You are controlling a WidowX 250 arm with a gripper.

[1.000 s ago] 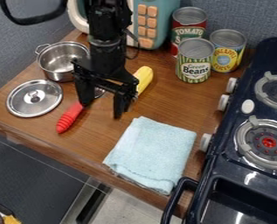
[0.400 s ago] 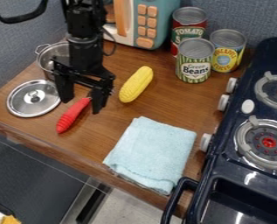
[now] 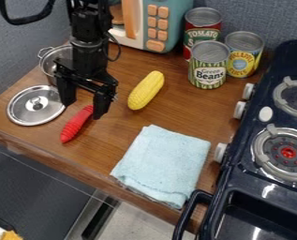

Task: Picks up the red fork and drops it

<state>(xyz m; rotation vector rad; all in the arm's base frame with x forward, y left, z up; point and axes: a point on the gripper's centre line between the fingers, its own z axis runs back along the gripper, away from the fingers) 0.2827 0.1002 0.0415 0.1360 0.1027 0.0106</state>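
Your black two-finger gripper [image 3: 84,110] hangs with its fingers spread apart, holding nothing. From it, the red fork with the ridged handle [image 3: 75,126] lies toward 7 o'clock on the brown wooden counter [image 3: 122,129], its long axis running from 7 to 1 o'clock, back under your fingers. The handle is glossy and rounded, tapering upward; you can't make out the tines clearly behind the gripper.

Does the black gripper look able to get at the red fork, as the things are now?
Probably yes. The gripper hangs open near the upper end of the red fork, and nothing lies on its handle. The metal lid sits close beside, so that side looks a bit tighter.
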